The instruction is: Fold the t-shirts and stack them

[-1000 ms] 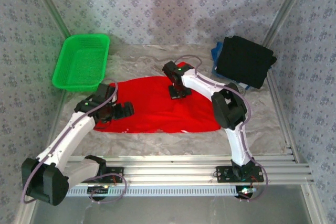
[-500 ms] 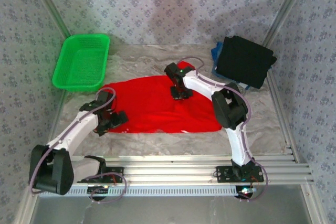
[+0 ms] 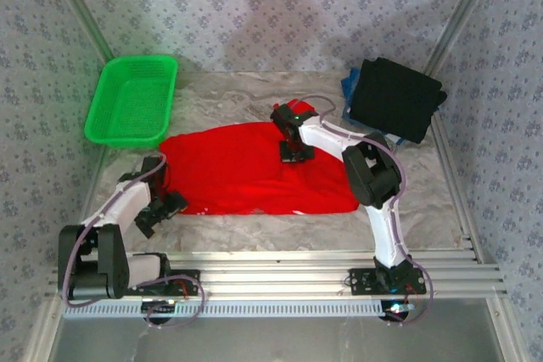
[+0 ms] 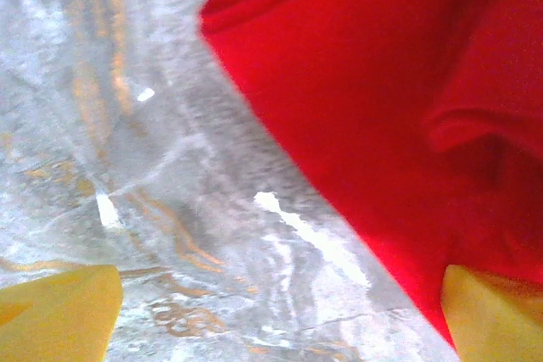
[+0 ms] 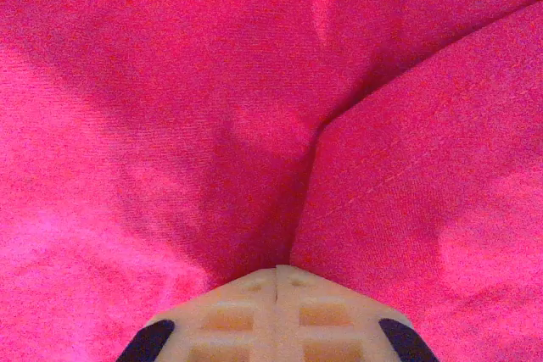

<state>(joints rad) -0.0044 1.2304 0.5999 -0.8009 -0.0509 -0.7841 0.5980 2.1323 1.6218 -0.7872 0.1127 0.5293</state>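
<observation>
Nearest, by the rails that carry the arm bases, the left gripper [image 3: 161, 213] hangs low over the bare grey marble-patterned table [image 3: 280, 231] top, just at the near-left corner of the red t-shirt [image 3: 254, 171]. Its jaws stand wide apart and hold nothing; in the left wrist view one yellow fingertip [image 4: 59, 315] sits over the table top and the other overlaps the shirt's edge. The red t-shirt lies spread across the middle of the table, mostly flat with soft ridges, and a thin sliver of white print shows along its near hem. Farther in, the right gripper [image 3: 295, 152] is down on the shirt near its far edge, its fingers [image 5: 276, 315] pressed together with a deep crease of red cloth running into the tips (pinched, by the look of it). At the far left stands a green mesh basket [image 3: 131, 99], apart from the shirt. At the far right a folded black t-shirt [image 3: 394, 97] lies on a blue t-shirt [image 3: 348, 86]
</observation>
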